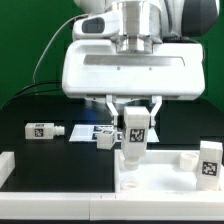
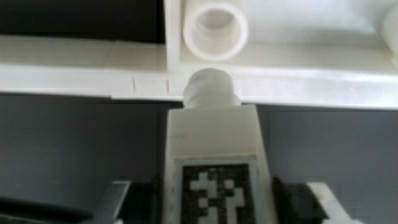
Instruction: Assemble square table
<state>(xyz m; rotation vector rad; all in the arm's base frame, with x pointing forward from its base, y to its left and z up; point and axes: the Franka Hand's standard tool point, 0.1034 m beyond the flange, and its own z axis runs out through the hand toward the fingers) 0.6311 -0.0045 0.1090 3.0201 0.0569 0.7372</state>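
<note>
Square table top (image 1: 168,180) lies flat on the black table (image 1: 60,165), at the front and toward the exterior view's right, rim up. My gripper (image 1: 134,120) hangs over its left corner, pointing down at a slant. My fingers (image 2: 320,200) are clamped on a leg (image 1: 135,130), one each side, w/ its tag facing the exterior cam. Leg is upright, lower end in the air above the top's corner. In the wrist view its rounded tip (image 2: 210,86) sits just short of a round hole (image 2: 217,28) in the top, roughly in line w/ it but not inside. A 2nd leg (image 1: 208,160) stands upright at the top's right end, tag toward cam; seated or just standing there, can't tell. A 3rd leg (image 1: 45,130) lies on its side on the black table, well off to the exterior view's left. Btw it and the leg I hold lies a small white piece (image 1: 105,141), prob. another leg, too blurred to be sure. Plain white bar (image 1: 12,165) sits at the front left edge.
</note>
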